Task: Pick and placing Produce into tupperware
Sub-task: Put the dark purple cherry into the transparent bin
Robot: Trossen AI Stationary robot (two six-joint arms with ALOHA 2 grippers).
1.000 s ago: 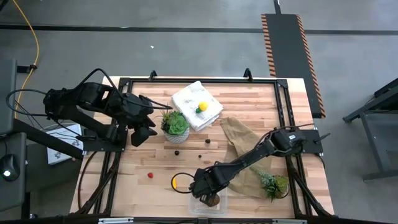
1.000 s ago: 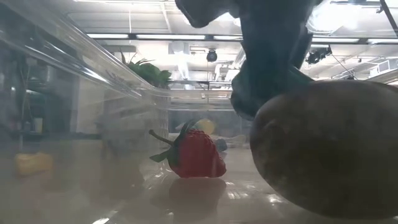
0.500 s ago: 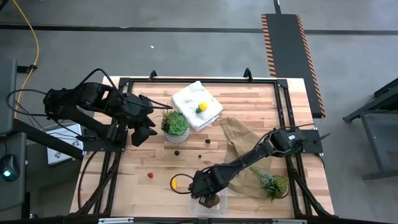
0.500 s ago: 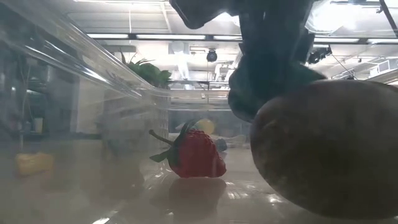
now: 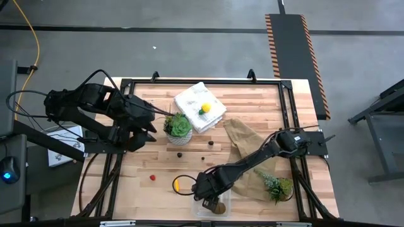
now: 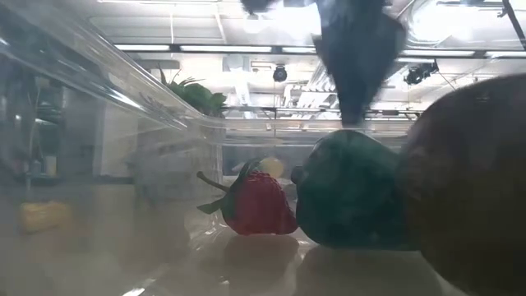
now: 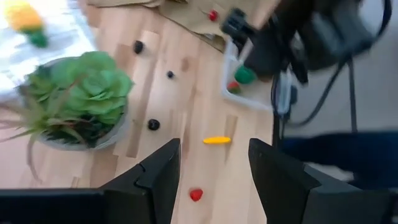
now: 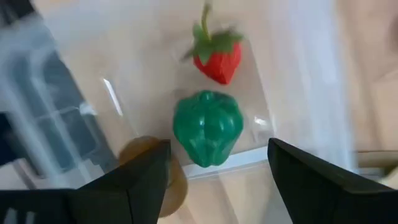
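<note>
Right gripper (image 8: 214, 171) open, empty, above tupperware (image 8: 311, 93), green piece (image 8: 208, 127), strawberry (image 8: 217, 59) inside

Grey concrete floor (image 5: 189, 57) all round a light wooden table (image 5: 252, 107) in a black frame. Black-and-orange striped strip (image 5: 290, 50) running off from the table's far right corner. Yellow cable (image 5: 33, 38) trailing across the floor at far left. Overhead, long ceiling light strips (image 6: 214, 48) among beams.

two succulents (image 5: 178, 125), three pieces in the tupperware (image 8: 292, 74), one lemon (image 5: 205, 108).
</note>
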